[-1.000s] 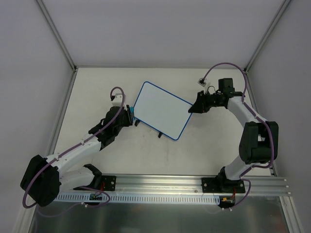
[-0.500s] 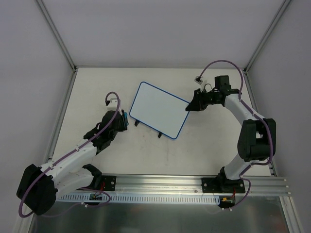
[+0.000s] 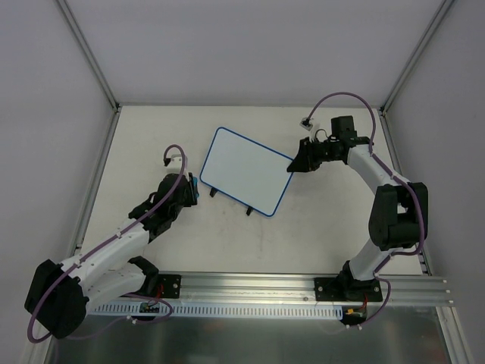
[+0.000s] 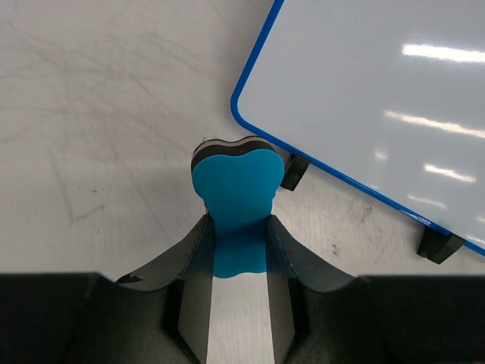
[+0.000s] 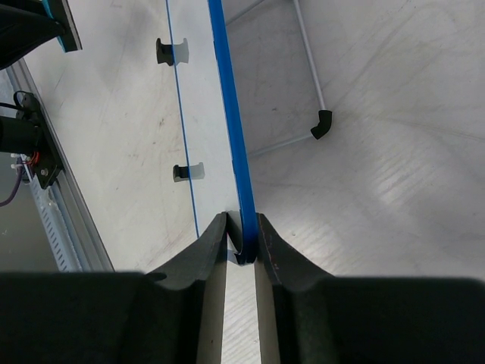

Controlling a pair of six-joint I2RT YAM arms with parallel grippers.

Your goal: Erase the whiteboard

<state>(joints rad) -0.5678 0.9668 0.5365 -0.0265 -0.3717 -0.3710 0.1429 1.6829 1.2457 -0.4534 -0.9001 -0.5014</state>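
My right pincer (image 3: 296, 164) was closed tight on the whiteboard (image 3: 246, 176). It pinched the thin blue rim (image 5: 230, 129) between its two fingers at the board's far right corner. From that wrist the board showed only as a narrow strip, almost edge-on, so I could not tell whether its far edge was off the table (image 3: 151, 144). The board sat near the middle of the table, turned at a slant, with its two black feet (image 4: 294, 173) along the near long edge.

My left pincer (image 3: 191, 187) was clamped on a blue eraser (image 4: 236, 182), whose rounded head stuck out past the fingertips. The eraser was just off the board's near left corner, apart from the rim and close beside one foot. Bare tabletop lay open to the left of the eraser and beyond the board's far edge.
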